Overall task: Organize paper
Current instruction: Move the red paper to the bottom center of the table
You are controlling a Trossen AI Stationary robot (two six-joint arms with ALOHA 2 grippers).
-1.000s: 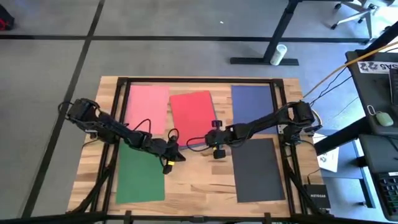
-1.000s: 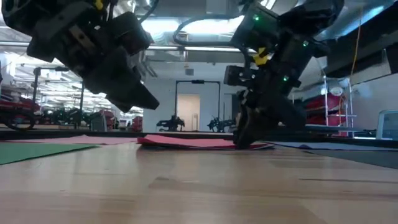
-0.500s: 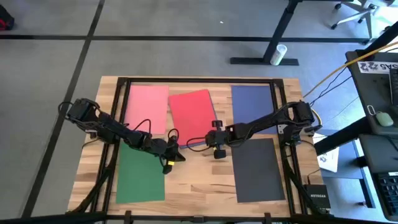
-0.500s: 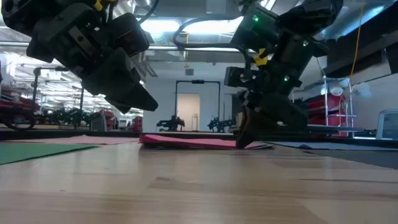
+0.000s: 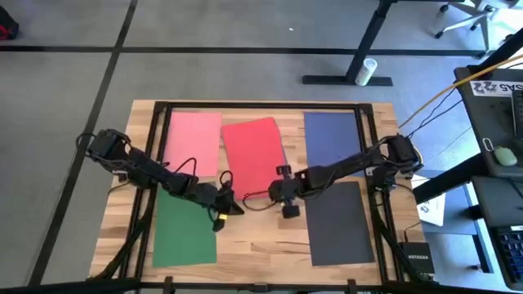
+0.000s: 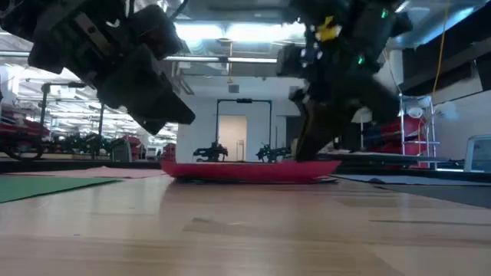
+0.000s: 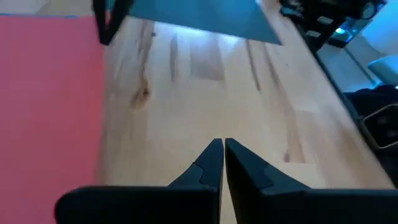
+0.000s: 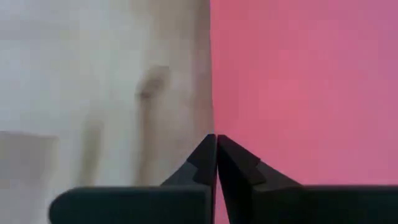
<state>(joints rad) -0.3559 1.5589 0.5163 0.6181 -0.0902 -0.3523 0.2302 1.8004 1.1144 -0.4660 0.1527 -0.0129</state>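
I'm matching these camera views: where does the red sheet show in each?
High view: red sheet, table centre, right gripper at its near edge.
Low view: red strip mid-picture, edge lifted.
Left wrist view: reddish area beside the wood; which sheet is unclear.
Right wrist view: fills one side.
Shared landmark: right gripper's fingers.

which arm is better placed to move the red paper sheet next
Right. The right gripper is shut on the near edge of the red paper sheet, which the low view shows lifted off the wooden table. The left gripper hovers shut beside the green paper sheet.
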